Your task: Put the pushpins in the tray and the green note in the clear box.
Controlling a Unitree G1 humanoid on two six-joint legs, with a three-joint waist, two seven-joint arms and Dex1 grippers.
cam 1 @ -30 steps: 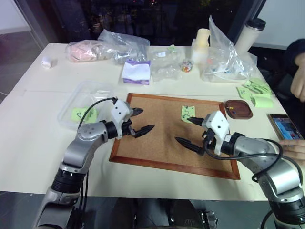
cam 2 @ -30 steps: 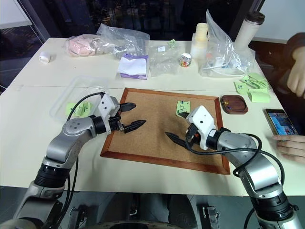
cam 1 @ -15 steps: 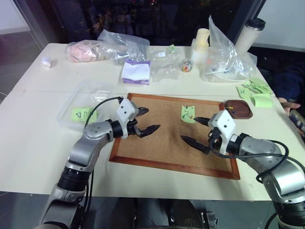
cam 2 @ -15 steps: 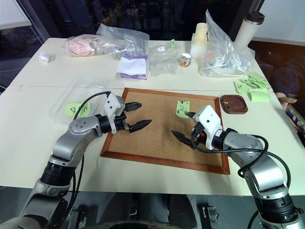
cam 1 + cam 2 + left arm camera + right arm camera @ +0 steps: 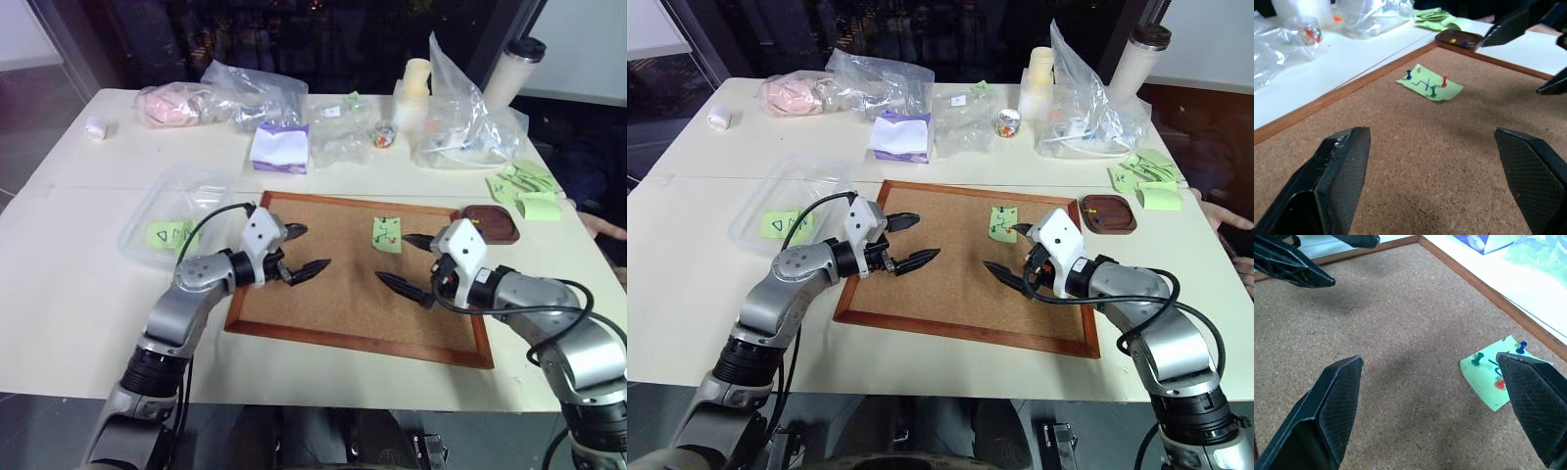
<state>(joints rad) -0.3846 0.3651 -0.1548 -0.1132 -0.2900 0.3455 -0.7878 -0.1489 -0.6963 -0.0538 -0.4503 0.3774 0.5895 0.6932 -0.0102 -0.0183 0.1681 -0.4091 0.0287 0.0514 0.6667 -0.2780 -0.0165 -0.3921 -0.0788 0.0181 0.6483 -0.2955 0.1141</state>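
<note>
Green note (image 5: 1429, 86) is pinned flat to the corkboard (image 5: 323, 304), and three pushpins (image 5: 1444, 81) — blue, green, red — stand in it, so the main work looks not yet begun. Both arms hover over the cork: the left tool (image 5: 299, 248) with its fingers spread and nothing between them, well apart from the note; the right tool (image 5: 409, 261) wide too, empty, its upper finger just beside the note's right edge. My read: the right one is lining up for the first pin.

Now the containers. Off the board's right corner sits the tray (image 5: 490, 224), and the left wrist view shows a few small coloured heads already lying in it, a yellow and a blue among them. Over on the left, the clear box (image 5: 176, 211) rests on the table (image 5: 59, 284), and it holds a green slip marked with a triangle (image 5: 168, 235) — not the one wanted. Still to do: pull three pins, tray them, then carry the note across.
</note>
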